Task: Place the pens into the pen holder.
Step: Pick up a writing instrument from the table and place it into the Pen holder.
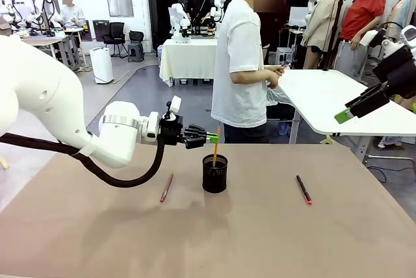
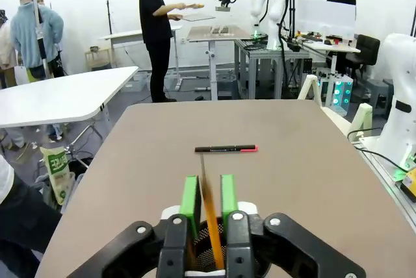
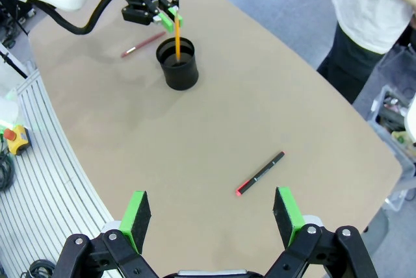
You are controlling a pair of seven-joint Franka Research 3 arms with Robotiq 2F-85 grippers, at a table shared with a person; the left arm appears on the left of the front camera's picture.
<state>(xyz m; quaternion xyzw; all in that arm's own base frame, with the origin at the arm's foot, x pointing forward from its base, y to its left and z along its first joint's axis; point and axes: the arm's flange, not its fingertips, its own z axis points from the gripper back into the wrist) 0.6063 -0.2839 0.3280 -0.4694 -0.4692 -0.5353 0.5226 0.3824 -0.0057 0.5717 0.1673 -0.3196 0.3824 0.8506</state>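
The tan, matte table (image 1: 273, 239) carries one of the three pens at the holder, so the first placement is judged to be in hand and the task about a third done. The left gripper (image 1: 212, 138), black with green pads, is held level just above the pen holder (image 1: 214, 174), a short black mesh cylinder with a round rim standing at mid-table. The yellow-orange pencil (image 1: 215, 152) is stood almost upright, its lower end inside the cup and its top between the pads (image 2: 190, 195). The jaws are set narrowly about it, and a sliver of gap is seen on one side in the left wrist view, so whether it is pinched or free cannot be told. The right gripper (image 3: 211, 213) is held high at the right, its jaws spread wide and empty. Next, the pencil is to be let go and the gripper drawn clear without tipping the light cup. Two slim sticks are left flat on the table: the dark reddish-brown pen (image 1: 166, 188) near the holder's left, and the black pen (image 1: 303, 189) with a red end well apart to the right. A low, narrow pinch is called for on each.
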